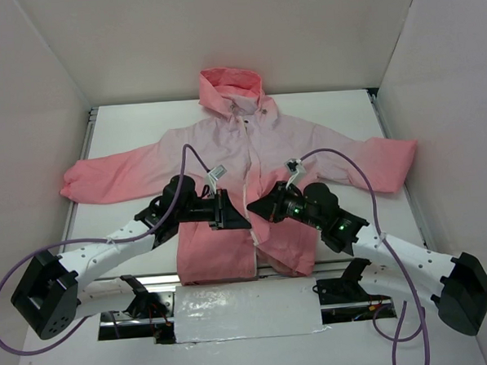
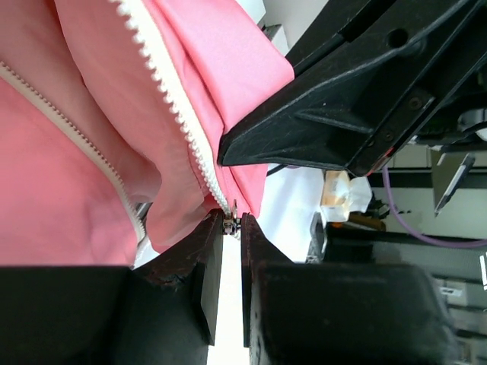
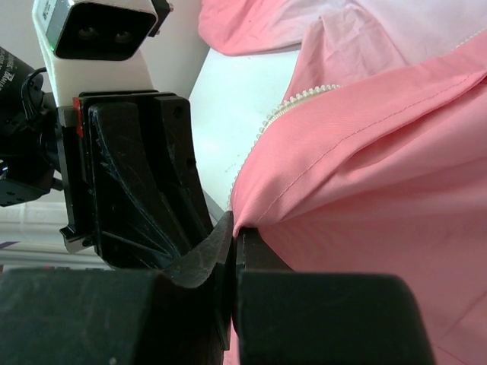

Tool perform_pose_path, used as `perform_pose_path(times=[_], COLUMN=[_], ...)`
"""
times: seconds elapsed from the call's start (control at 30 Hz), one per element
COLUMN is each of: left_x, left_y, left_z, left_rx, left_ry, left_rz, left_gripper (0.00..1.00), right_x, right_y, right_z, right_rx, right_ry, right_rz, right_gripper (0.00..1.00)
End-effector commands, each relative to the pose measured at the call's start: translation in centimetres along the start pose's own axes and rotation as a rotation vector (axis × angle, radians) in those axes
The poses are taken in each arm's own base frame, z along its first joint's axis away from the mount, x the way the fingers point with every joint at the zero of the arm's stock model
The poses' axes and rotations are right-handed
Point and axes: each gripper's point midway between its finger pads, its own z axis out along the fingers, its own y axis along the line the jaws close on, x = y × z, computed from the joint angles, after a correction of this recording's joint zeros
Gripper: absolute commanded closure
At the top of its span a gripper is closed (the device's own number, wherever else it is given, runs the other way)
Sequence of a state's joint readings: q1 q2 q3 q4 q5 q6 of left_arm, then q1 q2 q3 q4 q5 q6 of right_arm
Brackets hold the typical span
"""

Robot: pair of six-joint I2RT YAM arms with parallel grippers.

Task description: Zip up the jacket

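Observation:
The pink hooded jacket (image 1: 241, 142) lies flat on the white table (image 1: 126, 131), hood at the far end, front partly open at the hem. My left gripper (image 1: 240, 219) and right gripper (image 1: 256, 208) meet at the lower front opening. In the left wrist view my left gripper (image 2: 232, 228) is shut on the small metal zipper slider (image 2: 231, 216) at the end of a white row of zipper teeth (image 2: 179, 114). In the right wrist view my right gripper (image 3: 234, 236) is shut on the coral front edge of the jacket (image 3: 380, 152), just below its zipper teeth (image 3: 293, 103).
White walls enclose the table on three sides. A white sheet (image 1: 246, 309) lies at the near edge between the arm bases. Purple cables (image 1: 185, 165) loop over the jacket. The left gripper's body (image 3: 137, 182) sits right beside my right fingers.

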State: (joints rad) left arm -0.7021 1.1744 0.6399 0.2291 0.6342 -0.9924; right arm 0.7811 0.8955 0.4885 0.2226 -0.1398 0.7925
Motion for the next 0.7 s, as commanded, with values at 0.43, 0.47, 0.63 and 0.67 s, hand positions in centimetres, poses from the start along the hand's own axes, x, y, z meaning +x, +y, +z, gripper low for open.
perform_pose_path(times=[0.43,0.47,0.63,0.67], left_x=[2.2,2.1,1.3,1.2], left_y=[-2.1,-2.1,-2.1,-2.2], left_z=[-0.3,-0.3,-0.1,0.0], left_rx=[0.133,0.128,0.101,0.104], left_ry=[0.155,0.149,0.118,0.115], left_rz=[0.102,0.102,0.102,0.102], left_gripper=[0.88,0.87,0.81,0.8], right_x=[-6.5,-6.9,-7.2,-7.5], right_y=[4.0,3.8,3.4,3.5], right_z=[0.0,0.0,-0.5,-0.5], right_rx=[-0.02,-0.008,0.03,0.035], right_ry=[-0.196,-0.218,-0.255,-0.27], right_rz=[0.124,0.139,0.208,0.211], right_gripper=[1.0,1.0,1.0,1.0])
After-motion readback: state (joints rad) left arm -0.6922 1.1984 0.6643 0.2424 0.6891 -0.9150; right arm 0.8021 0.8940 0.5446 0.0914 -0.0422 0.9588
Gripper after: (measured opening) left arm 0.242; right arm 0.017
